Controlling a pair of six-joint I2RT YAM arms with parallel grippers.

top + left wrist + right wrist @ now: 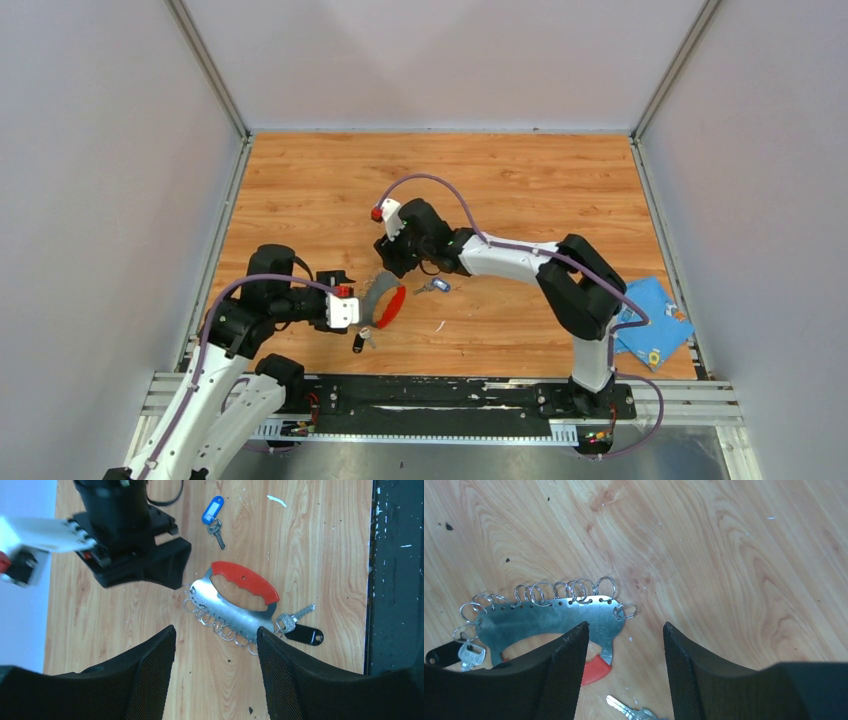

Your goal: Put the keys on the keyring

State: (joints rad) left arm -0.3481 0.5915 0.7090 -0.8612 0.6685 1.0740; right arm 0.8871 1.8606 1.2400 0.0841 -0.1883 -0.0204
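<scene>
Left gripper [215, 630] spread, facing keyring [227, 607] | right gripper [625, 625] spread beside it

Keyring [231, 611] hemmed in by left gripper [216, 629] and right gripper [625, 627]; blue-tagged key [212, 511] nearby; open table [300, 190] beyond.

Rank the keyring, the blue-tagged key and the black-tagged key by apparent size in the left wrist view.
1. keyring, by far the largest.
2-3. blue-tagged key and black-tagged key: look much alike, so unranked.

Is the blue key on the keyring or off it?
Off. The blue key lies by itself on the table, apart from the keyring, and touches none of its little rings.
</scene>
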